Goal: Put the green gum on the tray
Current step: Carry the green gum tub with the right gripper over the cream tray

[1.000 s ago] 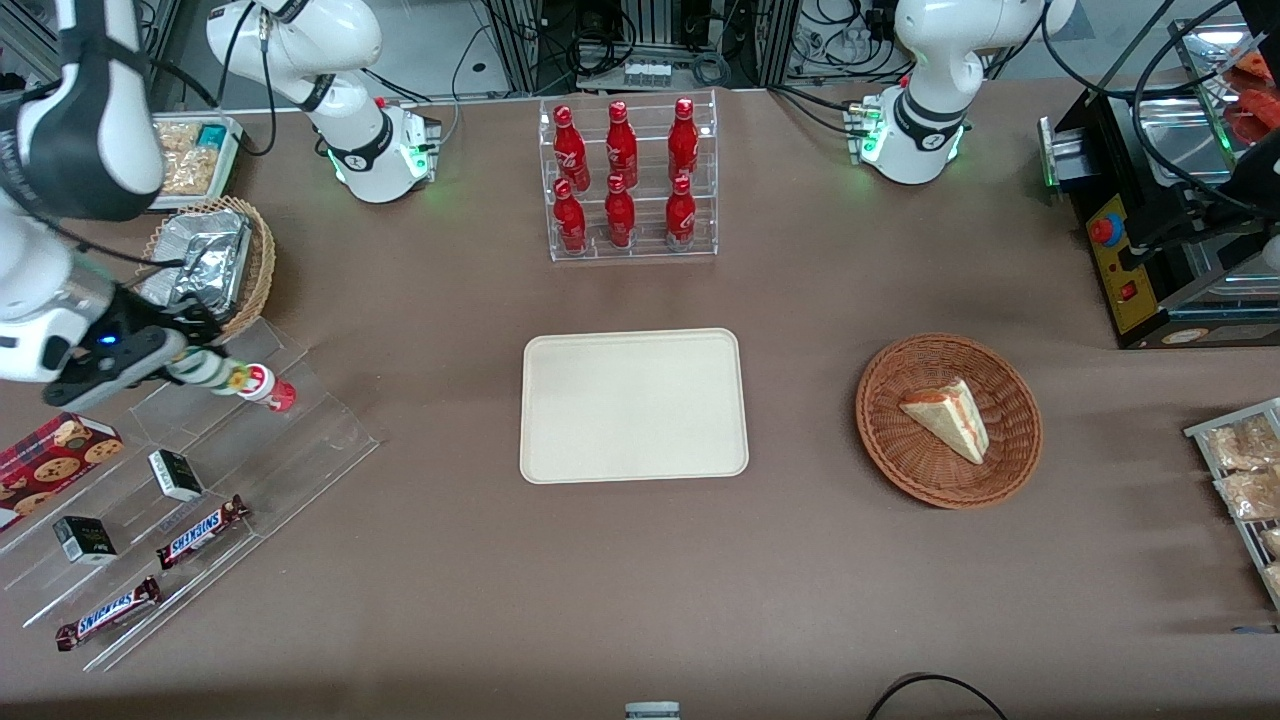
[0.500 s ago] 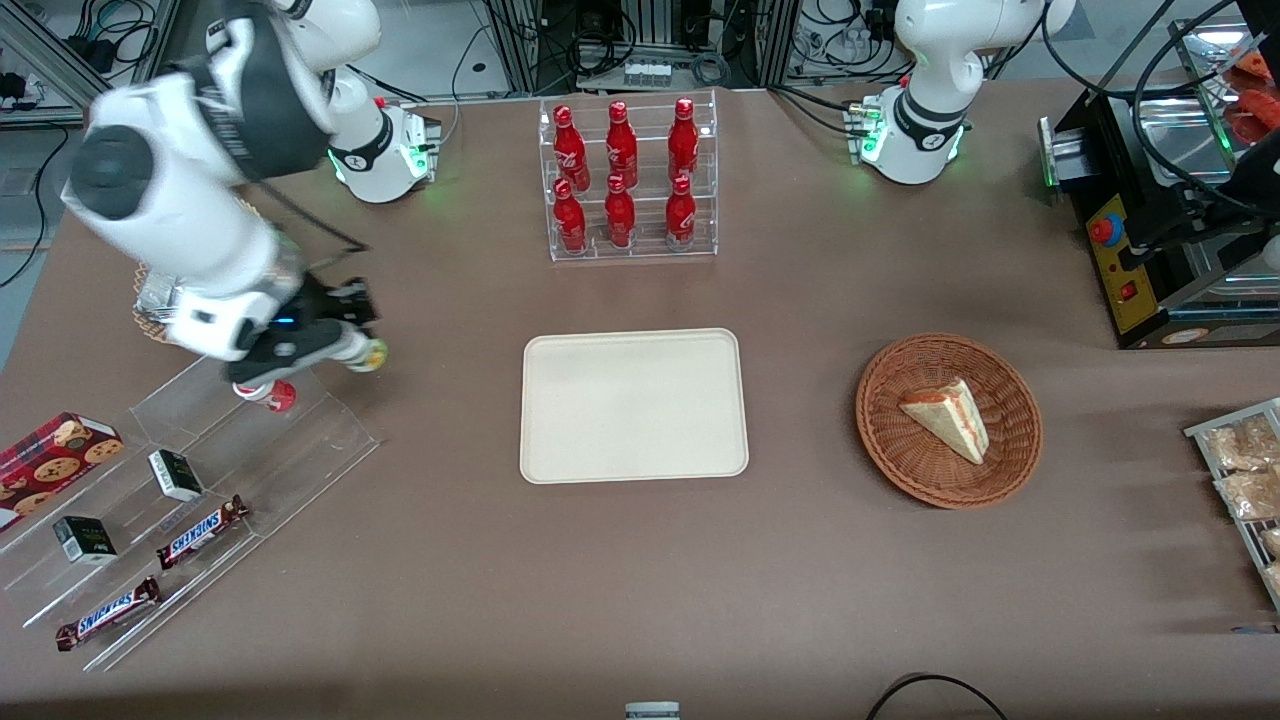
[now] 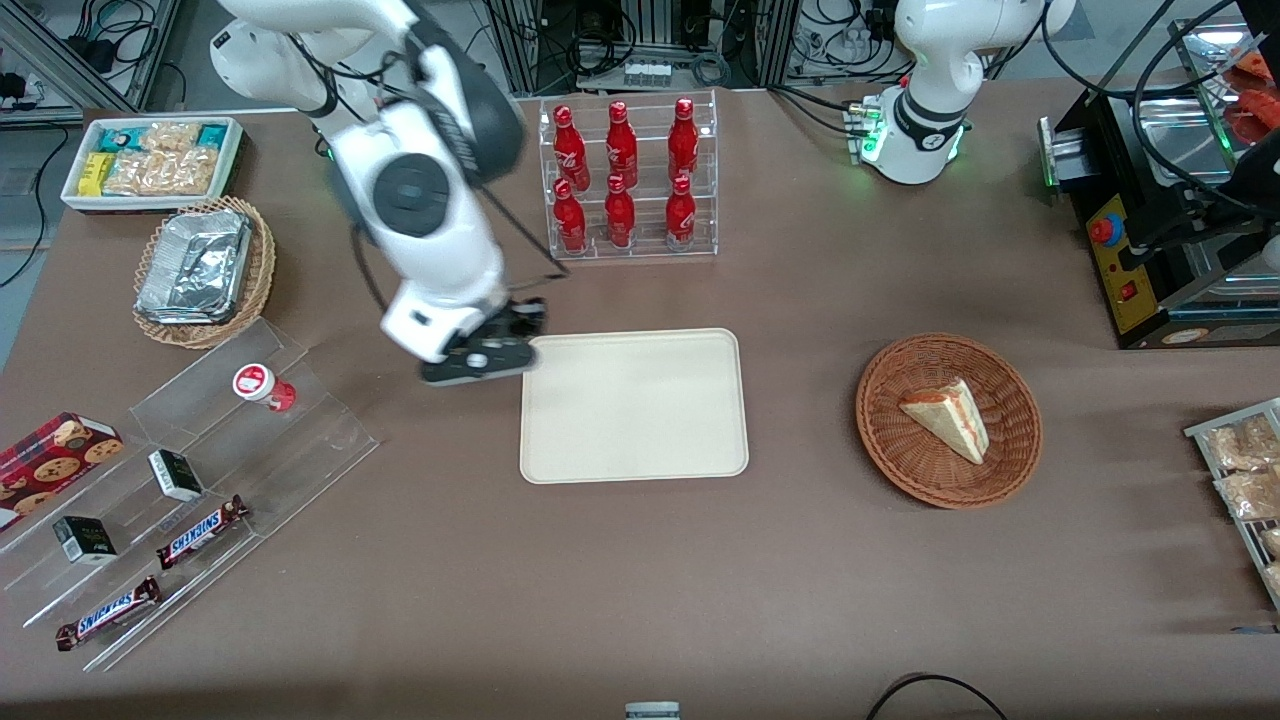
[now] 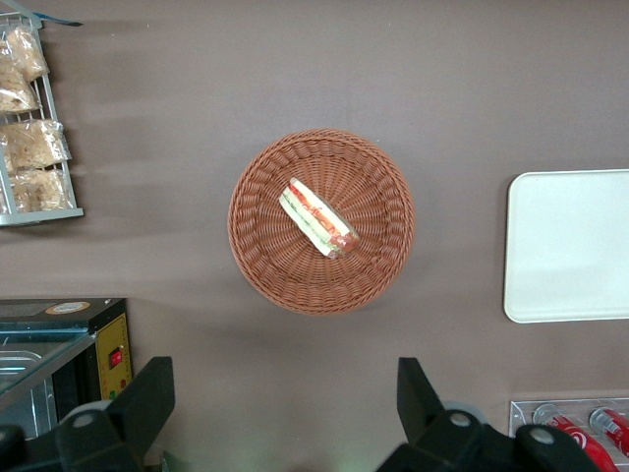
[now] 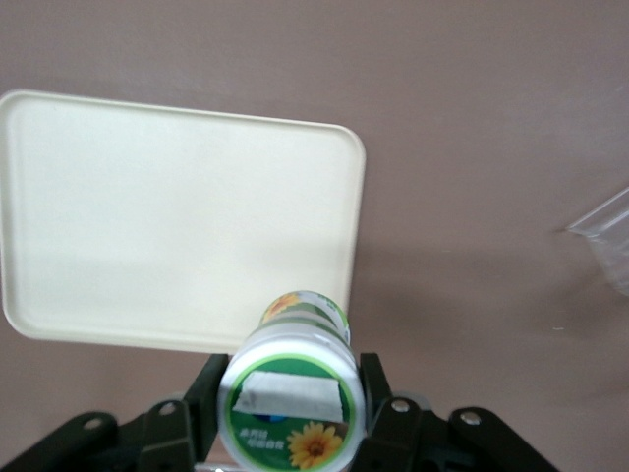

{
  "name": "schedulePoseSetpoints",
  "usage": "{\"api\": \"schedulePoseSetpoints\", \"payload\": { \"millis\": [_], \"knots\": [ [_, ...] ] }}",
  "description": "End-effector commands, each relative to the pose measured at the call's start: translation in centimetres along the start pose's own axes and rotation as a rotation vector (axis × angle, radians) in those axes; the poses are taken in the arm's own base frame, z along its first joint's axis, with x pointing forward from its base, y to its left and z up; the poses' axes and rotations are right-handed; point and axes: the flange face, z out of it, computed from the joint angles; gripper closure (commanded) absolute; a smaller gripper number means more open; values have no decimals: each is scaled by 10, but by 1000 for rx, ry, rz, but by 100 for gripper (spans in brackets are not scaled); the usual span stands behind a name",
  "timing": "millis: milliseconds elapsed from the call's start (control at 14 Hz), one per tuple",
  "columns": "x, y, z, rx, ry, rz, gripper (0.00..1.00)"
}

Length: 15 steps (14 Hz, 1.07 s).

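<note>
Brown cloth covers the counter (image 3: 640, 560), where the cream tray (image 3: 633, 405) lies flat at its middle. Above the tray's edge toward the working arm's end hangs the tool (image 3: 478, 362), its two fingers (image 5: 388, 408) clamped on the green gum (image 5: 292, 388), lifted clear of the counter. On the clear stepped stand (image 3: 200, 470) toward that same end, a red-lidded bottle (image 3: 262, 385) stands well apart from the tray.
</note>
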Motion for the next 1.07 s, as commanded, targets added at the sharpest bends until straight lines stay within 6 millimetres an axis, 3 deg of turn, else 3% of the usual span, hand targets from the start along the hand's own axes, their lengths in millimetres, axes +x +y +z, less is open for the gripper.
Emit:
{"api": "schedulePoseSetpoints", "payload": {
  "millis": [0,286,429,786,1000],
  "knots": [
    [17,-32,29,26,25,94,100],
    [14,-87,104,43,67,100,100],
    [19,-100,135,49,82,115,100],
    [-1,-131,169,72,93,79,100],
    [-5,-136,184,77,90,108,100]
  ]
}}
